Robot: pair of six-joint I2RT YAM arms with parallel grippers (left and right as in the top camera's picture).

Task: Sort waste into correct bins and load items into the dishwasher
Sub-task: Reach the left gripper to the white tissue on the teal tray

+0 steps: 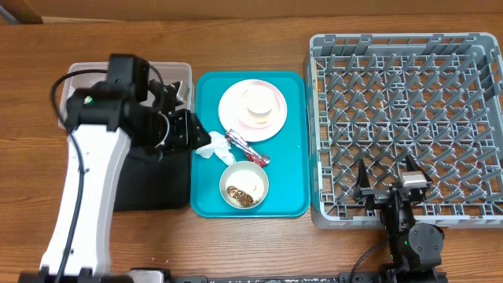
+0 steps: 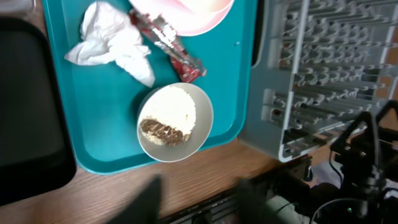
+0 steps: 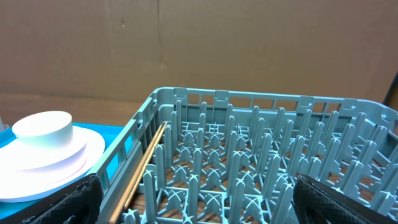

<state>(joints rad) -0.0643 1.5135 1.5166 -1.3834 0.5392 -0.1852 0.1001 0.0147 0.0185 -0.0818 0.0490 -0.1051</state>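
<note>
Here, candy wrapper (image 2: 171,43) print unreadable, left gripper (image 2: 199,194) narrowly apart, empty, right gripper (image 3: 202,196) spread wide.

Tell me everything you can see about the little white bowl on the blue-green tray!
The small round white bowl looks smooth and glossy. It stands upright near the robot-side edge of the teal rectangular plastic tray, resting on it. Inside, brownish rice-like food scraps lie against one side. The red-and-silver candy wrapper ends just beside its rim; whether they touch is unclear.

Brown wood-grain table (image 1: 259,244) under everything; plain brown cardboard wall (image 3: 199,43) behind; even, soft light.
</note>
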